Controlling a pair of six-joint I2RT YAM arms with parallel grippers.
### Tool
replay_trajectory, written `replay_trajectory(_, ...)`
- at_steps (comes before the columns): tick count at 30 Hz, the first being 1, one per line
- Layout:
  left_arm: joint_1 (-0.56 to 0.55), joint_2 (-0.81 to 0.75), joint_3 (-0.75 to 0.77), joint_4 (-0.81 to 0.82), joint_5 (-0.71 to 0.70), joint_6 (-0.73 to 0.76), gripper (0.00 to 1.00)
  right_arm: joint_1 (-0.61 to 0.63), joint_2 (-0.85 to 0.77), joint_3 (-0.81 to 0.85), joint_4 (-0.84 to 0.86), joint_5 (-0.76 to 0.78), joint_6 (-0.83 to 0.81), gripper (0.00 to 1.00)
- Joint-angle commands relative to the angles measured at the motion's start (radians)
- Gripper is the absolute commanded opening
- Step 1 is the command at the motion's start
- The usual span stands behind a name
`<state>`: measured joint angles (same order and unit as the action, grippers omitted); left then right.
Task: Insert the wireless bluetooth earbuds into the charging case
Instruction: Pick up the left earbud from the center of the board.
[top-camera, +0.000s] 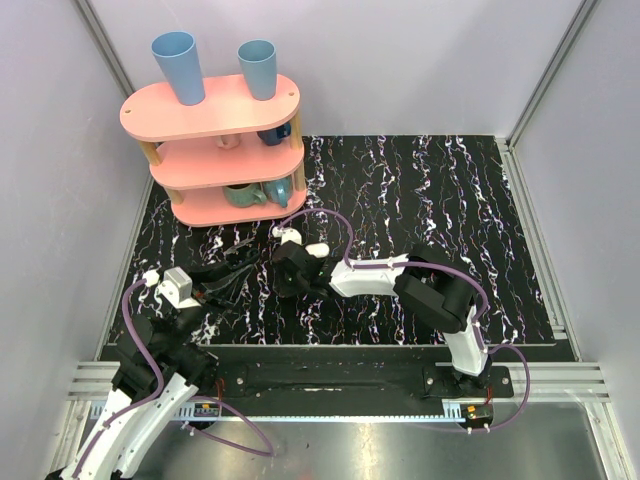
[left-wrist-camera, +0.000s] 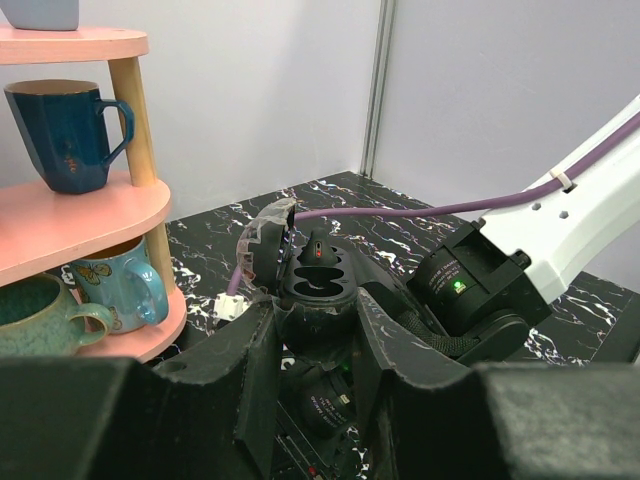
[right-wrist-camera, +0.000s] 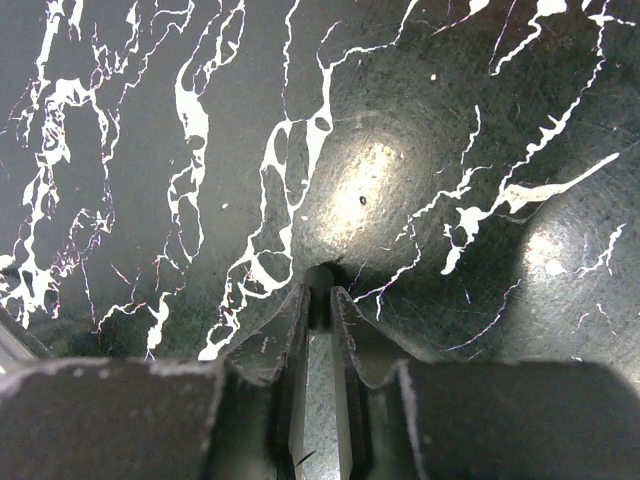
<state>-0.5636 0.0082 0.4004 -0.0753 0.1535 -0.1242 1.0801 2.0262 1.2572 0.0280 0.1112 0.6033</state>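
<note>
The charging case (left-wrist-camera: 320, 280) looks black here. It is open, with its lid (left-wrist-camera: 262, 240) tipped up to the left and two dark recesses facing up. My left gripper (left-wrist-camera: 315, 325) is shut on its lower body, low over the left-centre of the table (top-camera: 228, 282). My right gripper (right-wrist-camera: 320, 293) points straight down at the tabletop, its jaws closed to a narrow gap on a small dark rounded earbud (right-wrist-camera: 320, 279). In the top view the right gripper (top-camera: 290, 272) hangs just right of the case. Another dark earbud already sits in the case.
A pink three-tier shelf (top-camera: 215, 112) stands at the back left with two blue cups on top and mugs (left-wrist-camera: 70, 135) on its lower tiers, close to the left gripper. The right arm's white link (left-wrist-camera: 570, 225) and purple cable (left-wrist-camera: 420, 210) pass behind the case.
</note>
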Motion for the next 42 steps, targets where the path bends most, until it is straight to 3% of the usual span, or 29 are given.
replay_trajectory(1,0.005,-0.137,0.038,0.045,0.012,-0.008,0.0,0.009,-0.047,0.002,0.007,0.013,0.003,0.17)
replay_trajectory(16,0.008,-0.136,0.037,0.048,0.012,-0.009,0.0,0.009,-0.084,-0.012,0.007,0.019,-0.045,0.08)
replay_trajectory(34,0.011,-0.132,0.032,0.052,0.015,-0.008,0.0,0.007,-0.095,-0.028,0.026,0.005,-0.057,0.07)
replay_trajectory(42,0.011,-0.128,0.032,0.055,0.017,-0.008,0.0,-0.012,-0.101,-0.03,0.023,-0.008,-0.042,0.01)
